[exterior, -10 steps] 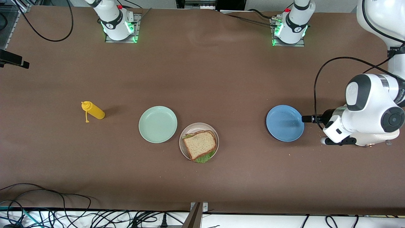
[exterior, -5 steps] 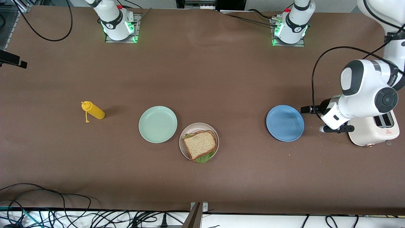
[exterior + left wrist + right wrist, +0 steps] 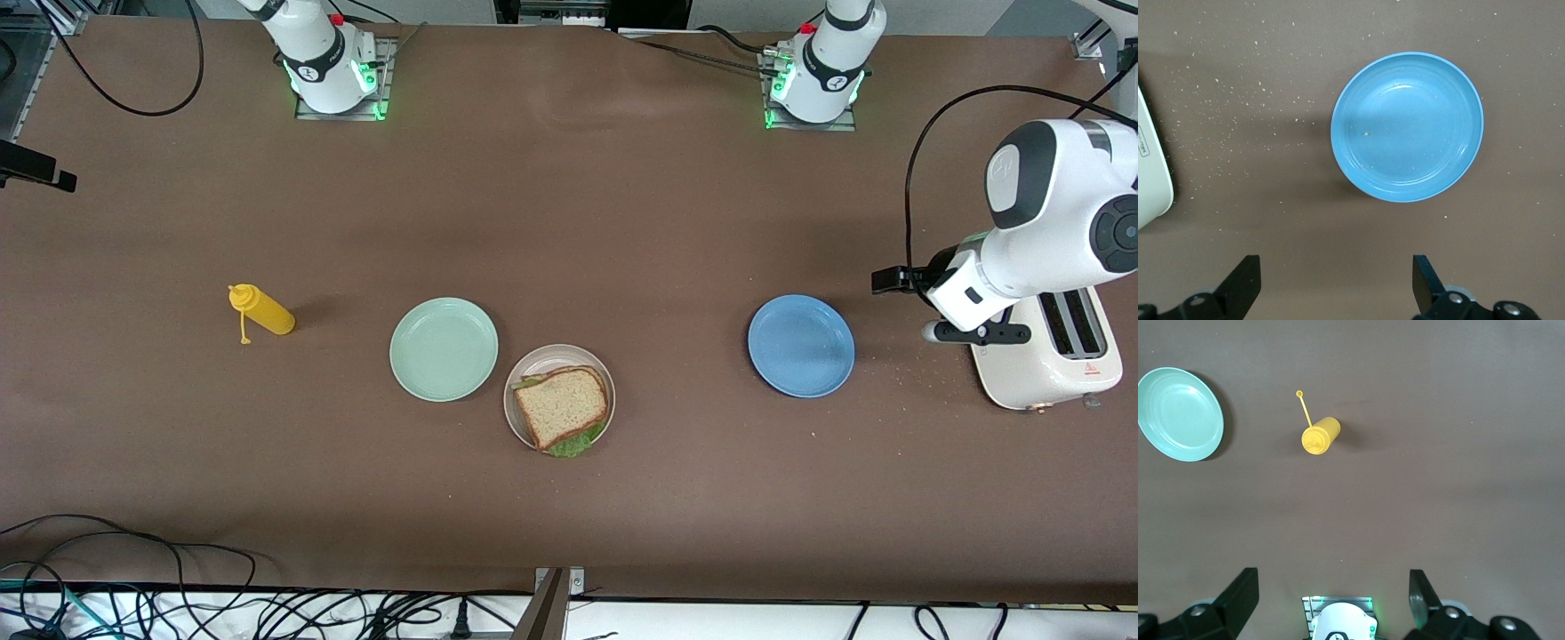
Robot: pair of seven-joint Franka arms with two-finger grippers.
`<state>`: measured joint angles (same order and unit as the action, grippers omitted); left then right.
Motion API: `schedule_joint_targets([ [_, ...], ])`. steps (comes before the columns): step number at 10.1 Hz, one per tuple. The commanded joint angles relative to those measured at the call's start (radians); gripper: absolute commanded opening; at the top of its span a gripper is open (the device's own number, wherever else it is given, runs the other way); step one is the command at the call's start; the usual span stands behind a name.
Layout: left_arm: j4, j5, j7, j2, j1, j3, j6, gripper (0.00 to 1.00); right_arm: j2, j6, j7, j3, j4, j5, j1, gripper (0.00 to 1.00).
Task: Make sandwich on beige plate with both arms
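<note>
left claw (image 3: 1337, 287) spread, empty, up over bare worktop (image 3: 622, 222) between blue plate (image 3: 801, 346) and toaster (image 3: 1049, 356) | right claw (image 3: 1333, 603) spread, empty, high over its own base, yellow bottle (image 3: 1319, 437) and mint plate (image 3: 1179, 414) below | sandwich (image 3: 562, 407) on beige plate (image 3: 524, 373), well apart from both claws, near mint plate

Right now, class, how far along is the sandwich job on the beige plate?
Done: the sandwich, bread over lettuce, sits on the beige plate. In hand: nothing; the left gripper is open over bare table between the blue plate and the toaster, and the right gripper is open above the mustard bottle. Left: seemingly nothing but parking the arms.
</note>
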<state>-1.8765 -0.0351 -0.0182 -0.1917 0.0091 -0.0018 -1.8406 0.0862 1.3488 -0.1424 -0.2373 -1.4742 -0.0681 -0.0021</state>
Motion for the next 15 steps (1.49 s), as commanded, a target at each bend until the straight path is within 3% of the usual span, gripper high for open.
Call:
schedule_joint_targets([
  [1, -0.036, 0.009, -0.025, 0.044, 0.031, -0.009, -0.008, 1.00, -0.016, 0.004, -0.003, 0.003, -0.014, 0.010, -0.002, 1.00],
  [4, 0.002, 0.018, -0.014, 0.032, 0.029, -0.009, 0.040, 1.00, -0.017, 0.006, -0.002, -0.017, -0.014, 0.010, -0.004, 1.00],
  [7, 0.059, 0.018, -0.023, 0.029, 0.020, -0.011, 0.073, 1.00, -0.020, -0.005, -0.031, -0.094, -0.014, -0.085, -0.007, 1.00],
  [8, 0.091, 0.023, -0.025, 0.028, 0.009, -0.012, 0.125, 1.00, -0.020, -0.005, -0.029, -0.091, -0.014, -0.084, -0.004, 1.00],
  [11, 0.169, 0.020, -0.377, 0.029, 0.028, -0.012, 0.178, 1.00, -0.020, 0.001, -0.031, -0.089, -0.014, -0.072, -0.003, 1.00],
  [15, 0.316, 0.021, -0.361, 0.020, 0.043, -0.009, 0.184, 1.00, -0.023, 0.012, -0.031, -0.083, -0.014, -0.036, 0.005, 1.00],
])
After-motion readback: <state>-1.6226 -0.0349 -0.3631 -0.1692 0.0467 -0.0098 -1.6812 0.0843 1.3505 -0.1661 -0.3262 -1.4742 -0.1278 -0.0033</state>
